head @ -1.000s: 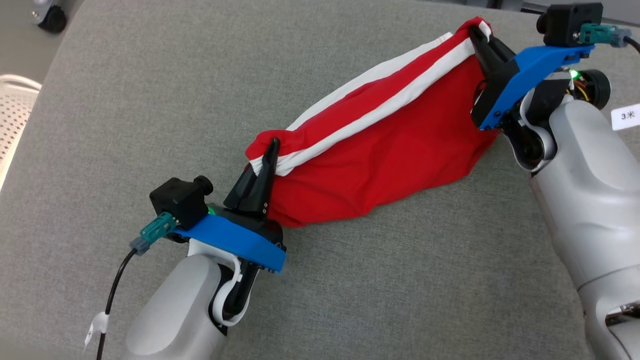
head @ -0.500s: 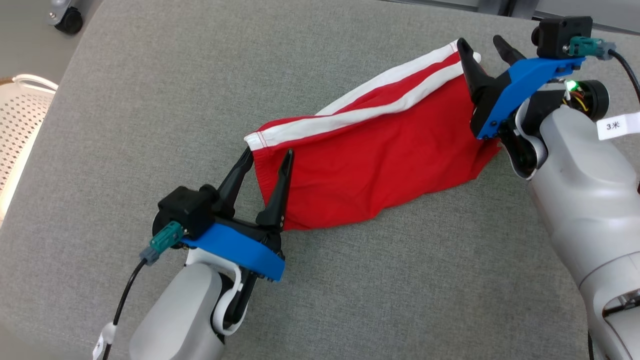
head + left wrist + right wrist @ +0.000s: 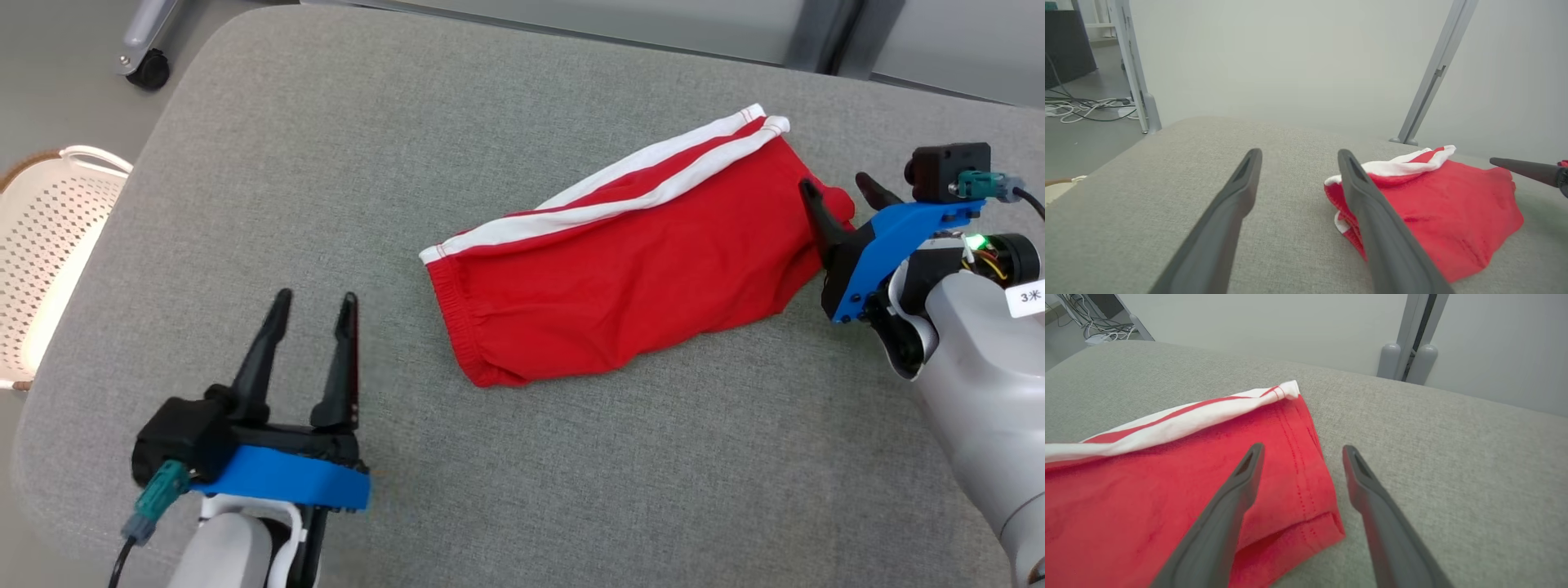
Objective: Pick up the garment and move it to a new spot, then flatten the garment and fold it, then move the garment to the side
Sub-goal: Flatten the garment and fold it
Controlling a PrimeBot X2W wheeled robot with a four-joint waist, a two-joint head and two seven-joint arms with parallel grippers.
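my left end effector [image 3: 317, 294] hangs open and empty over the grey bench [image 3: 571, 490], fingers spread, well apart from the garment [image 3: 620, 261] on its right. the garment lies loosely flat on the bench, red with white stripes along its far edge, slanting from the middle toward the far right corner. my right end effector [image 3: 835, 181] is open too and holds nothing, one finger over the garment's hemmed right end, the other over bare bench; whether it touches the cloth i cannot tell. a white perforated basket [image 3: 41, 237] sits beyond the bench's left edge.
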